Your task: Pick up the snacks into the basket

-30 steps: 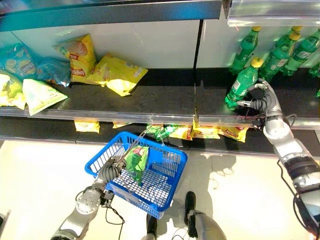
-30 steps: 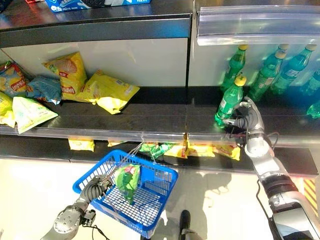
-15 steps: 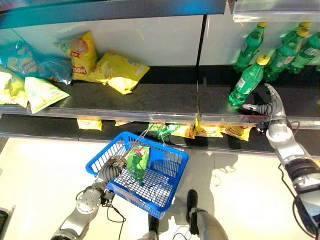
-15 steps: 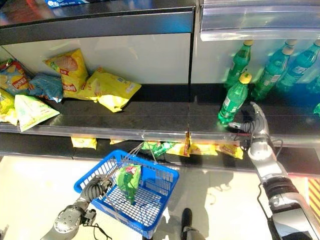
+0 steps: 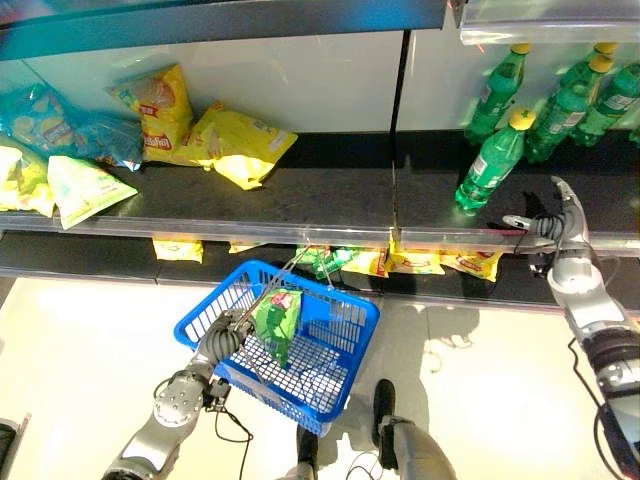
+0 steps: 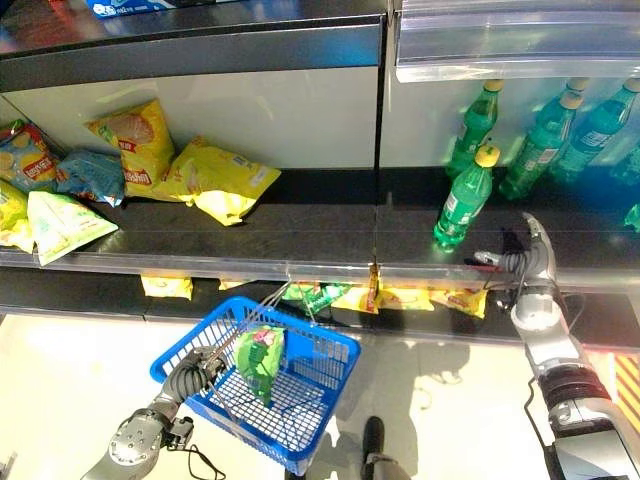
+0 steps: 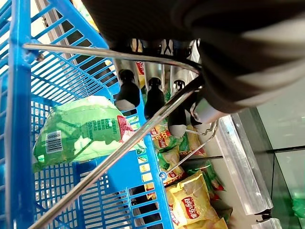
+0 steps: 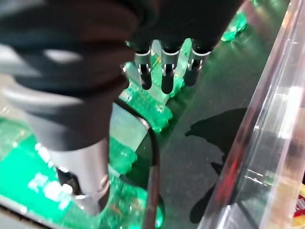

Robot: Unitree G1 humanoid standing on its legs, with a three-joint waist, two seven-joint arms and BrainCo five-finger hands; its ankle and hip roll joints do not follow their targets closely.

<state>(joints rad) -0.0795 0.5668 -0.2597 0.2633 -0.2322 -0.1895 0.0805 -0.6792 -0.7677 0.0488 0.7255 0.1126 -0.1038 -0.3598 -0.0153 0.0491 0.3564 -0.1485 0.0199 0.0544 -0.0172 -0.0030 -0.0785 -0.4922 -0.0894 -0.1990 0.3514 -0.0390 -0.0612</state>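
Right hand (image 5: 556, 222), fingers straight and empty, hangs at the dark shelf's (image 5: 300, 195) front edge beside the yellow-capped green plastic bottle (image 5: 491, 162); it should grasp that bottle. Left hand (image 5: 222, 340) grips the blue wire basket's (image 5: 340, 370) handle.

Blue basket (image 5: 345, 345), green snack bag (image 5: 275, 320)

Dark shelf (image 5: 330, 195) carries yellow chip bags (image 5: 240, 147) well left of the divider post (image 5: 398, 140), green bottles (image 5: 492, 160) right of it, upright apparently.

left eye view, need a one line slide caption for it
Left hand holds blue basket with a green snack bag; right hand open beside shelf bottle.
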